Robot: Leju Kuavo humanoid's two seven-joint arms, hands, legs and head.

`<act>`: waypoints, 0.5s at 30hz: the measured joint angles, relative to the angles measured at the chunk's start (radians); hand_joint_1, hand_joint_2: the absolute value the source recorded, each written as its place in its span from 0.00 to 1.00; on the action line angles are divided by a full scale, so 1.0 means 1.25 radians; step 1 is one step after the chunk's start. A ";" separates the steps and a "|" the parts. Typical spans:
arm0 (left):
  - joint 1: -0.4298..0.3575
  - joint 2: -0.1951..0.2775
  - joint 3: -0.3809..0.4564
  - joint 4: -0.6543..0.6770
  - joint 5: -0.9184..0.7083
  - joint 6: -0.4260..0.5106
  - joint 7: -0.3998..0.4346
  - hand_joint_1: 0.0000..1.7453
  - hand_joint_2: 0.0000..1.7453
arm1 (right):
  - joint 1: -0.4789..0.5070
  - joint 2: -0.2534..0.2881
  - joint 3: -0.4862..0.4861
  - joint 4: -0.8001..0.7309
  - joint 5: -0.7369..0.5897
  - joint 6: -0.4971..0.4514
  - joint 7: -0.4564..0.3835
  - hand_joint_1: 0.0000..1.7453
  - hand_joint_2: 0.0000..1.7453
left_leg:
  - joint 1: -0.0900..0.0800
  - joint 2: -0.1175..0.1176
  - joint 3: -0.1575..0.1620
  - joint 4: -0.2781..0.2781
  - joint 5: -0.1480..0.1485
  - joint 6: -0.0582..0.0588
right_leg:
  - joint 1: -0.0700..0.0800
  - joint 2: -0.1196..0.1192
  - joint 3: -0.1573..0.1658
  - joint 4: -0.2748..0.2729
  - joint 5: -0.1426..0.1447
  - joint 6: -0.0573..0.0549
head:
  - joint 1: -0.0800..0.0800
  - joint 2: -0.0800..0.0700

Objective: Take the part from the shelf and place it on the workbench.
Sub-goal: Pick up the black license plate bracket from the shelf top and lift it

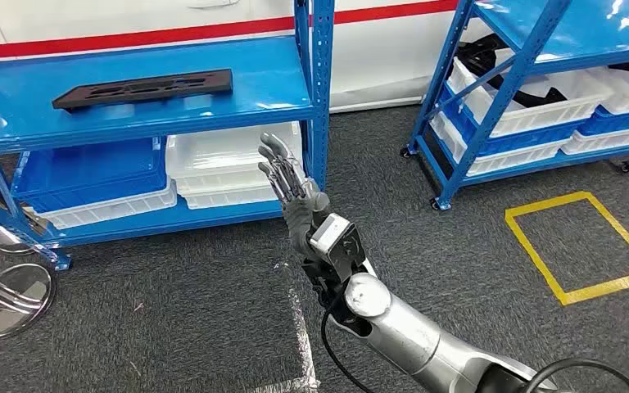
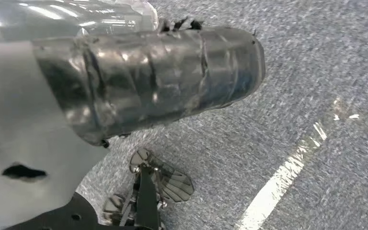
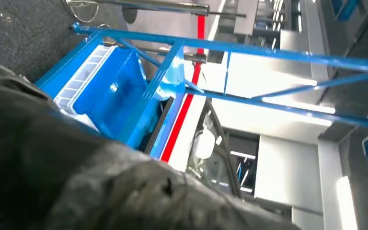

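A flat, black, elongated part [image 1: 143, 88] with cut-out openings is seen lying on the top level of the blue shelf [image 1: 278, 90] at the far left, its long side running left to right. The right hand [image 1: 285, 178] is raised in front of the shelf's right upright, fingers extended and slightly apart, with nothing held, well apart from the part. White bins [image 1: 221, 168] and a blue bin [image 1: 90, 176] are stored on the lower level. The state of the left hand cannot be told.

head view high, facing shelf [image 1: 156, 90], wrists close
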 joint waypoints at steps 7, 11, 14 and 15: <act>0.000 0.001 -0.003 0.000 -0.001 0.004 0.005 0.00 0.00 | -0.004 -0.003 0.008 -0.007 0.009 -0.004 0.008 0.00 0.00 | 0.004 -0.003 -0.037 0.038 -0.013 -0.024 | 0.004 -0.017 0.011 -0.018 -0.005 -0.040 | -0.001 0.000; -0.002 -0.001 -0.006 0.000 -0.003 0.004 0.007 0.00 0.00 | -0.006 -0.003 0.011 -0.009 0.011 -0.005 0.016 0.00 0.00 | 0.005 0.059 -0.129 0.213 -0.085 -0.033 | 0.012 -0.065 0.020 -0.025 -0.007 -0.051 | -0.002 0.000; 0.001 0.000 -0.009 0.000 -0.003 0.004 0.008 0.00 0.00 | -0.006 -0.004 0.014 -0.009 0.012 -0.006 0.021 0.00 0.00 | 0.007 0.064 -0.125 0.194 -0.048 -0.033 | 0.015 -0.088 0.023 -0.025 -0.011 -0.052 | -0.002 0.000; 0.001 0.000 -0.009 0.000 -0.003 0.004 0.009 0.00 0.00 | -0.007 -0.004 0.014 -0.009 0.012 -0.006 0.022 0.00 0.00 | 0.007 0.067 -0.096 0.134 -0.018 -0.031 | 0.015 -0.093 0.025 -0.025 -0.013 -0.051 | -0.002 0.000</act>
